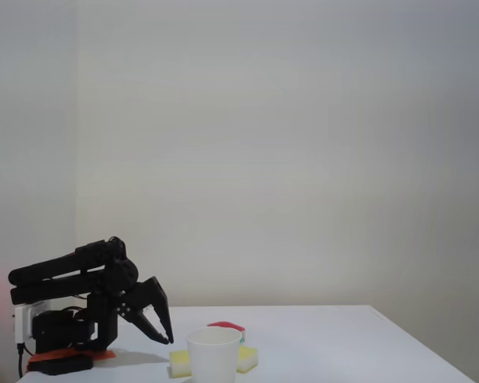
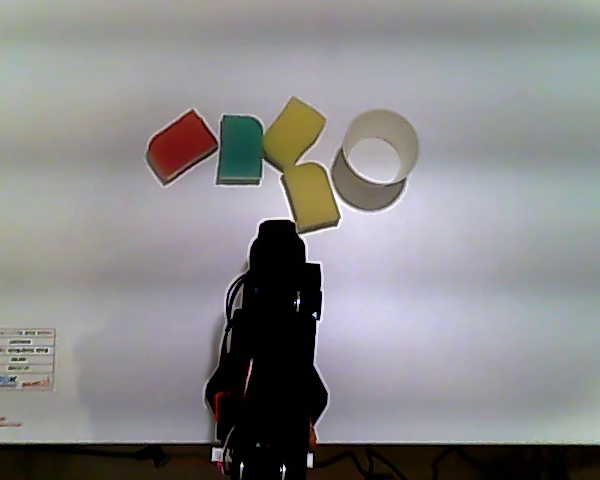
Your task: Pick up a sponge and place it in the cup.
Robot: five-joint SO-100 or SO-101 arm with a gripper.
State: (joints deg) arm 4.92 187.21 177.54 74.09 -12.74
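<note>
nearest the camera in the fixed view, the cup (image 1: 214, 354) stands on the white table (image 1: 327, 343), upright and open. just behind it lies the sponge (image 1: 180, 363), flat on the table; from above the sponge (image 2: 311, 196) sits just beside the cup (image 2: 378, 158). the gripper (image 1: 161, 329) hangs just above the table, fingers closed, holding nothing. red (image 2: 181, 146), green (image 2: 240, 149) and bright yellow (image 2: 293, 131) sponges lie alongside.

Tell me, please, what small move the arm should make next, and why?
Probably lower and reach the gripper forward onto the sponge. In the fixed view the closed fingers hang above the table, short of it, holding nothing. The other view shows the sponge just ahead of the arm, beside the cup, which looks empty.
</note>
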